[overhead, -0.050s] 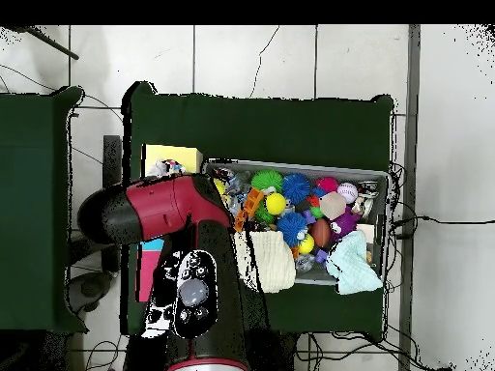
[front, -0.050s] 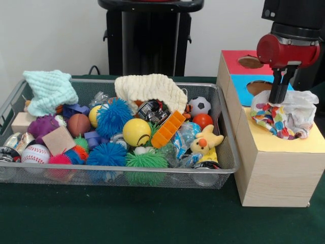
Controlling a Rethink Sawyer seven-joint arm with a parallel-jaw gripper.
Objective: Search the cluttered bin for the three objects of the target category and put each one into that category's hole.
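The pincer is pressed down into a crumpled bag of white plastic with coloured dots, apparently pinching it, directly over the hole in the yellow section of the wooden box. The step in hand looks like stuffing this item into its hole; next the pincer should let go and lift clear. The bag bulges above the opening, not fully through. The wire bin of clutter sits beside the box on the table.

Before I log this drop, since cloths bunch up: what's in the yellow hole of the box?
A crumpled white cloth with coloured dots fills the hole in the yellow section, with the gripper pressing into it. Anything beneath is covered.
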